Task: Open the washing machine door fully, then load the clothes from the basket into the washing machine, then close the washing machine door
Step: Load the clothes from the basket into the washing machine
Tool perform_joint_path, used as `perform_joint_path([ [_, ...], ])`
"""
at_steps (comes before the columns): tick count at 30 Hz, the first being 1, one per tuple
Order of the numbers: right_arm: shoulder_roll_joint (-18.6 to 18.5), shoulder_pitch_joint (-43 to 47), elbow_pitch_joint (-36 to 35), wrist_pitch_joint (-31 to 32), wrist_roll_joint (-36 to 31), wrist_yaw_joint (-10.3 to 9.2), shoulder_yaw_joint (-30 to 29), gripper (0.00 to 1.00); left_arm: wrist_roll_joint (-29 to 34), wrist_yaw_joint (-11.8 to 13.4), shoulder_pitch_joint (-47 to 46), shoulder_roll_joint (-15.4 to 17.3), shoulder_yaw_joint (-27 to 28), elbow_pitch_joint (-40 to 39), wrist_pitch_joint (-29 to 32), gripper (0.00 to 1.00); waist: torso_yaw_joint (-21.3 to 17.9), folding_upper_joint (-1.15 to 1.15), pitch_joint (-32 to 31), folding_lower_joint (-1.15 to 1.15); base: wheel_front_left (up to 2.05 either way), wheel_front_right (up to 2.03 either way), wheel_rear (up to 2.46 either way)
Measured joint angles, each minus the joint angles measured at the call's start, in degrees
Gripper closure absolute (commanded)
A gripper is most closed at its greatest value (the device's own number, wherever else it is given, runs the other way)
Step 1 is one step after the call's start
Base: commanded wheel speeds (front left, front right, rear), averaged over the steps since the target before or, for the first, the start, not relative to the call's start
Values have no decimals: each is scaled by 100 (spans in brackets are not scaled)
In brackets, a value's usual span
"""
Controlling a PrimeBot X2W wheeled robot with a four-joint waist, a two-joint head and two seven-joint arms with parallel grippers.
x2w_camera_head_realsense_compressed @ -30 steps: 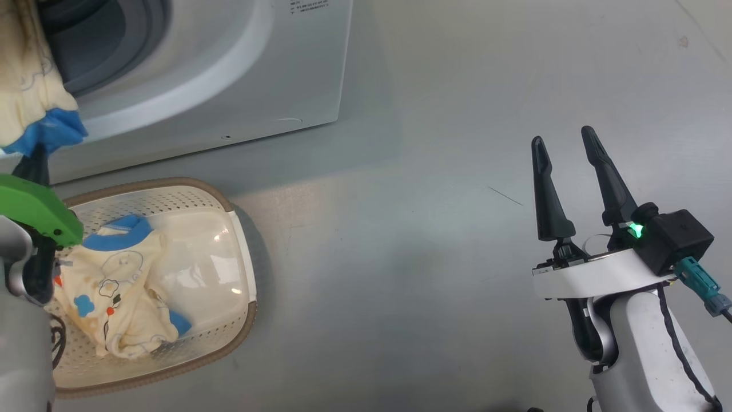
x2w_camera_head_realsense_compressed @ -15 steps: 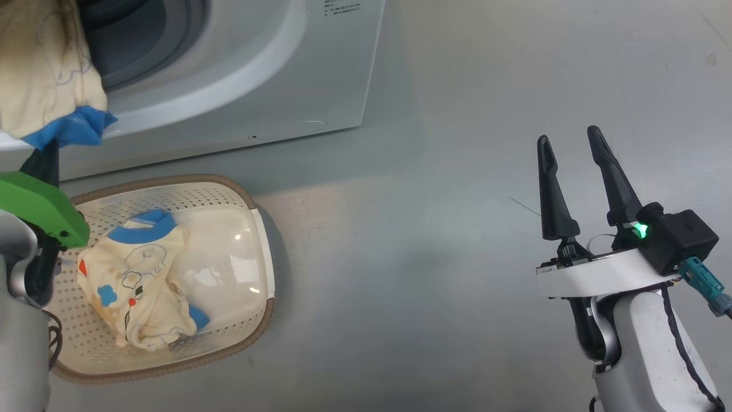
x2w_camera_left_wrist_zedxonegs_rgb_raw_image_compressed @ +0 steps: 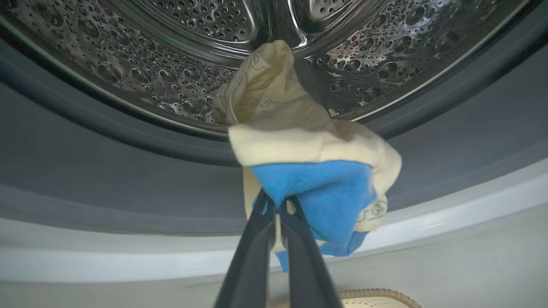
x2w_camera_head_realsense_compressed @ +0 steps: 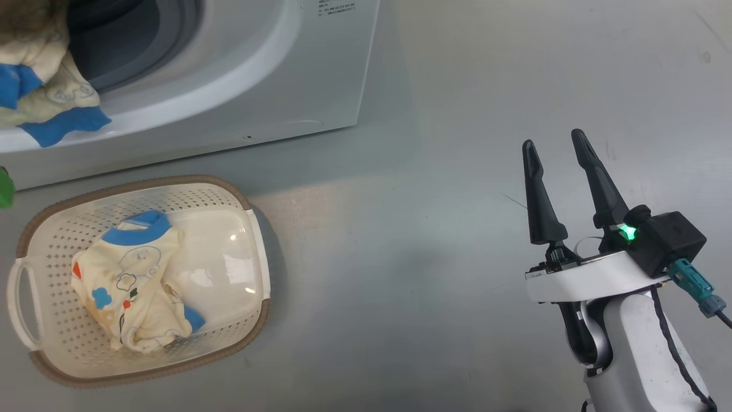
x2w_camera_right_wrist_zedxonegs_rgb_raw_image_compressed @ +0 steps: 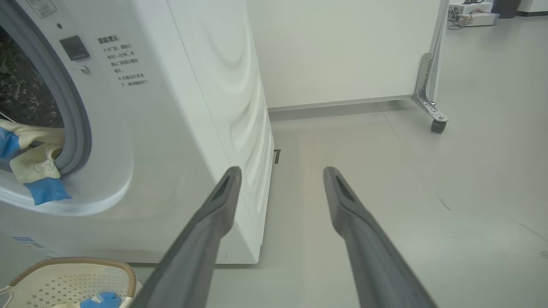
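Hanging over the lower lip of the washing machine's porthole in the head view, one cream garment trails its blue cuff outside. A second garment sits in the basket on the floor just in front of the machine. The right gripper, fingers spread and empty, stands well off to the machine's right.

In the left wrist view the left gripper has its fingers pinched on that blue cuff. The steel drum is straight ahead past the grey gasket, and the cloth runs lengthwise inward, so the next move probably calls for a forward push.

In the right wrist view the machine's front corner lies between the spread fingers.
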Motion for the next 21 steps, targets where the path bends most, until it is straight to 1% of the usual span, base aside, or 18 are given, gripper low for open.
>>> perform_joint_path([
  [5, 0, -19, -38, 0, 103, 0, 103, 0, -327, -1, -239, 115, 147, -46, 357, 100, -141, 0, 93, 0, 0, 0, 0],
  [7, 0, -20, -47, 0, 123, 0, 122, 0, -360, -3, -290, 156, 188, -45, 419, 100, -176, 0, 117, 0, 0, 0, 0],
  [11, 1, -28, -74, 0, 182, -5, 180, 0, -611, -5, -546, 241, 423, -15, 670, 100, -325, 0, 225, 0, 0, 0, 0],
  [13, 0, -35, -100, 0, 230, -7, 212, 0, -631, -4, -681, 294, 516, 1, 748, 100, -406, 0, 289, 0, 0, 0, 0],
  [21, 1, -188, -210, 0, 286, -49, 278, 0, -513, 238, -1332, 680, 698, 35, 917, 100, -697, 0, 612, 0, 0, 0, 0],
])
